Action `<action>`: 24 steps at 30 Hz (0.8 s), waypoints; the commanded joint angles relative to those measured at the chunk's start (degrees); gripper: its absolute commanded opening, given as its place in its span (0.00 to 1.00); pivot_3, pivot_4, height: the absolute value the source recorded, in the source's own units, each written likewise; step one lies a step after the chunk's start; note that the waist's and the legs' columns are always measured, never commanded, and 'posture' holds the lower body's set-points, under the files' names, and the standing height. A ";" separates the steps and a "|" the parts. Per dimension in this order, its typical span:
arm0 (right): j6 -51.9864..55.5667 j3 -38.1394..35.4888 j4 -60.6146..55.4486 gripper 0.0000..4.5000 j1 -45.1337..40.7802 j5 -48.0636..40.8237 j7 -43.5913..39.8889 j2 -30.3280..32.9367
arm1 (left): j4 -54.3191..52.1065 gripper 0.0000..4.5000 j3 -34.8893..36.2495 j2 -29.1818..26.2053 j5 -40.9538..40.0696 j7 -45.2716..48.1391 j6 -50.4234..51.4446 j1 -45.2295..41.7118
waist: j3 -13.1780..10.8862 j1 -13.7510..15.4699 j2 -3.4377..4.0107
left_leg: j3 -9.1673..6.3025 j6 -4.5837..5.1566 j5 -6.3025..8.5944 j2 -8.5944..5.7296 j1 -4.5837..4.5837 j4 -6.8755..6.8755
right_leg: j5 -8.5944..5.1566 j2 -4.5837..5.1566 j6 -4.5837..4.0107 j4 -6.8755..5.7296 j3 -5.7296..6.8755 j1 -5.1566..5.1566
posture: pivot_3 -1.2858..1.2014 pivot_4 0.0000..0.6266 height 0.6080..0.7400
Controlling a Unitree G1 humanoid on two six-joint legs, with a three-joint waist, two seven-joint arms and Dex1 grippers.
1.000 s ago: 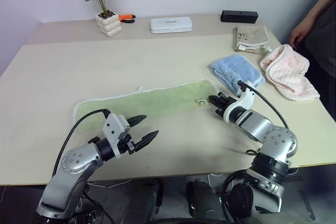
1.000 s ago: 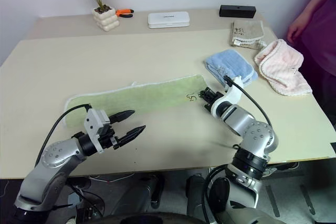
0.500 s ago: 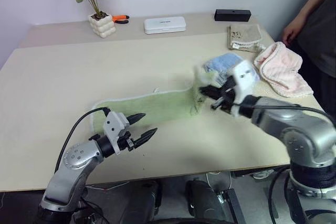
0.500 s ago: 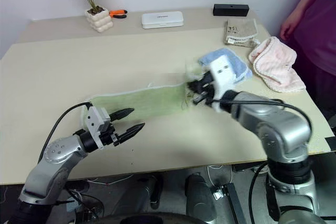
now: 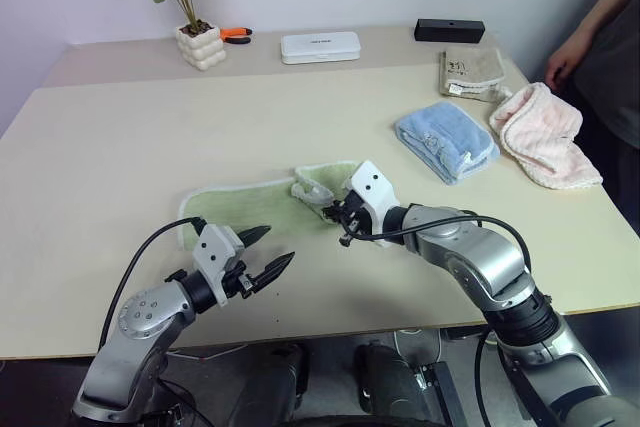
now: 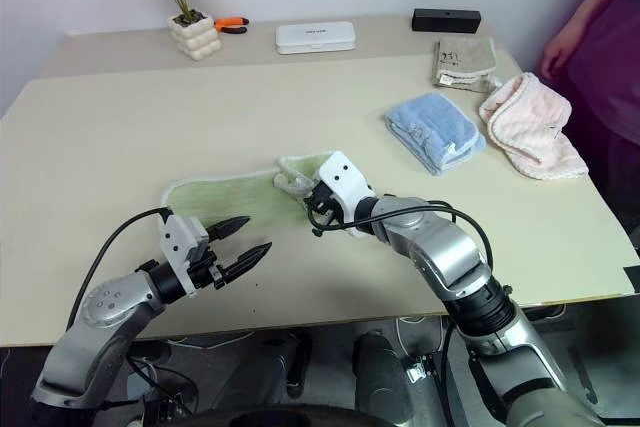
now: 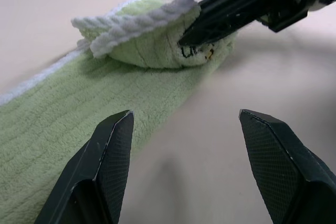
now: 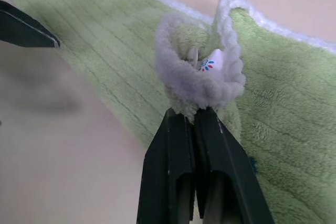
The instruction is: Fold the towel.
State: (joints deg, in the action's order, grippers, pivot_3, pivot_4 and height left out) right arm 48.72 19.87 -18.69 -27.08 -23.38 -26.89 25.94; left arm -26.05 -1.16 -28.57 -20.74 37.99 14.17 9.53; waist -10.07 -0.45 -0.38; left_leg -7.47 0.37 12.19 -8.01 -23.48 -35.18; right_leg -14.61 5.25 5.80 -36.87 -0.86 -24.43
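Pinching the towel [image 8: 294, 145] corner, seemingly, right tool [image 8: 195, 116] (left tool [image 7: 184, 145] gaping).

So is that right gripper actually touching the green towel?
Touching. In the right wrist view the right gripper has its fingers pinched on the bunched white edge of the green towel.
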 commanded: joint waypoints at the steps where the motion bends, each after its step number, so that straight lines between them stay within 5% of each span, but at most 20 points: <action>1: -2.29 -1.72 -2.58 0.41 0.10 -0.46 -3.02 0.11 | -2.28 0.72 1.01 0.17 -0.33 -0.50 -0.60 0.11 | 0.00 -0.02 0.00 | 0.00 0.00 0.00 0.00 0.00 0.00 | 0.00 0.00 0.00 0.00 0.00 0.00 | 0.52 0.24 0.98; 4: -4.20 -5.89 -7.04 0.73 1.89 -3.31 -6.77 1.67 | -2.16 0.72 1.66 0.60 -1.32 -1.02 -0.14 0.16 | 0.00 0.01 0.00 | 0.00 0.00 0.00 0.00 0.00 0.01 | 0.00 0.00 0.01 0.00 0.00 0.00 | 0.52 0.24 0.98; 8: -4.41 -13.77 -7.82 0.73 2.44 -9.12 -8.34 0.35 | -1.71 0.72 2.78 0.66 -2.30 -1.07 0.16 0.70 | 0.00 0.09 -0.02 | -0.01 0.01 0.01 0.00 -0.01 0.00 | 0.00 0.01 0.02 0.02 0.01 0.02 | 0.52 0.24 0.98; 14: -7.33 -11.16 -0.64 0.05 -0.65 -3.88 -6.88 -2.39 | -1.47 0.72 3.52 1.52 -3.11 -1.68 0.48 0.85 | 0.01 -0.15 -0.02 | 0.00 0.00 0.01 0.01 0.04 0.00 | 0.00 -0.01 0.01 -0.04 -0.01 0.00 | 0.52 0.24 0.98; 15: -8.10 -10.17 1.39 0.00 -1.26 -2.53 -6.37 -3.35 | -1.57 0.72 3.71 1.70 -3.31 -1.92 0.64 0.85 | 0.00 -0.13 -0.02 | 0.00 0.00 0.01 0.01 0.04 0.00 | 0.00 -0.01 0.01 -0.03 -0.01 0.00 | 0.52 0.24 0.98; 24: -15.47 3.09 18.11 0.00 -3.38 10.73 -8.80 -7.77 | -4.11 0.72 6.55 4.50 -4.65 -7.24 3.05 5.98 | 0.01 -0.14 -0.01 | 0.00 -0.01 0.00 -0.01 0.04 0.01 | 0.02 -0.02 0.01 -0.08 -0.02 -0.03 | 0.52 0.24 0.98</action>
State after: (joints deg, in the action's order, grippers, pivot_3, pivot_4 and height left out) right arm 34.84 22.11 0.18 -29.76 -13.93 -34.58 18.39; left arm -27.42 3.68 -24.52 -24.47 31.91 17.10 14.28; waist -10.06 -0.59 -0.39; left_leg -7.47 0.36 12.19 -8.02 -23.44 -35.17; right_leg -14.59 5.23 5.81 -36.95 -0.87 -24.46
